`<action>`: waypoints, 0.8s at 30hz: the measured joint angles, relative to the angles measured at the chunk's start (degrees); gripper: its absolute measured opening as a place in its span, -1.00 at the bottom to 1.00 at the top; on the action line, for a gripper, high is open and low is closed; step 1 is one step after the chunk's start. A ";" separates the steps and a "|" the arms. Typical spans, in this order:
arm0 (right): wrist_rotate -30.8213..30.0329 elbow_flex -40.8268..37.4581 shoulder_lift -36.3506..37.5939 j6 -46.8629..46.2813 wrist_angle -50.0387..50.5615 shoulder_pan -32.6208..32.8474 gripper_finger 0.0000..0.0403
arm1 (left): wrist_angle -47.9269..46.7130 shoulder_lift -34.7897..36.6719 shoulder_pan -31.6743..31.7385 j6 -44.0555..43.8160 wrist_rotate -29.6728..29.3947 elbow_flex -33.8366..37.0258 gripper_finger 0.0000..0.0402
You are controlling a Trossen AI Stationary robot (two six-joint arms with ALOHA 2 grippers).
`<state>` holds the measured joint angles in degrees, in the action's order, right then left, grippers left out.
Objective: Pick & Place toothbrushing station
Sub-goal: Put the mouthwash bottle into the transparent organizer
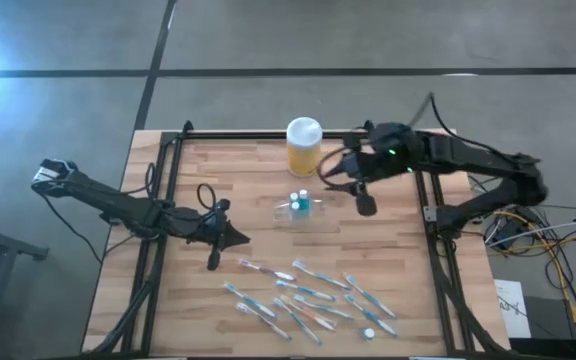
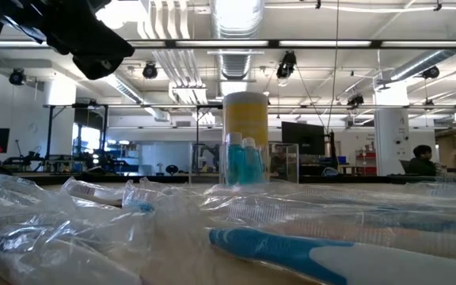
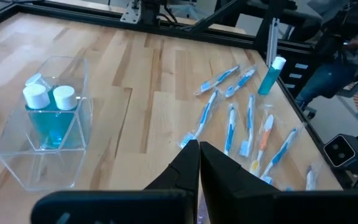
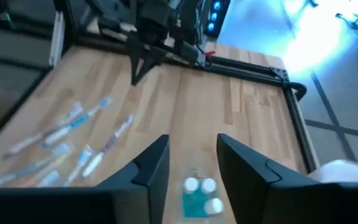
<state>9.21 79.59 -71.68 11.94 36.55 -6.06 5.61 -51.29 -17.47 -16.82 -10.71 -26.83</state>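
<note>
I count three capped tubes (image 3: pixel 50 99) in one clear holder (image 1: pixel 298 208), yellow jar (image 1: pixel 304 146) behind. Right gripper (image 4: pixel 191 163) gapes empty above; left gripper (image 3: pixel 199 163) closed, empty.

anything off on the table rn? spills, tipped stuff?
No spill or damage shows. The wrapped toothbrushes lie scattered at all angles on the table's near half, none in the clear holder. One tube stands alone among them at the table edge, while three sit in the holder. The yellow jar is upright.

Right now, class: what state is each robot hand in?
Left hand: closed, empty, above the table.
Right hand: open, empty, above the clear holder.
</note>
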 joint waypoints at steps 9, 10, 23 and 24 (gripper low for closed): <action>0.20 -24.58 13.56 -9.19 -14.92 2.68 -0.89 | -0.11 -0.09 0.11 -0.87 -2.50 0.00 -0.95; 0.33 -27.03 14.58 -10.04 -18.19 3.31 -0.92 | -0.11 -0.09 0.15 -1.34 -2.77 0.02 -0.95; 0.26 -50.42 18.70 -11.54 -53.55 8.85 -0.94 | -0.09 -0.11 0.13 -1.90 -2.83 0.22 -0.96; 0.22 -51.57 18.70 -11.56 -54.79 8.83 -0.94 | -0.09 -0.11 0.13 -1.91 -2.83 0.22 -0.97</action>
<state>9.43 28.01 -52.97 0.38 -18.24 2.76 5.52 -51.40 -17.34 -18.72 -13.54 -26.61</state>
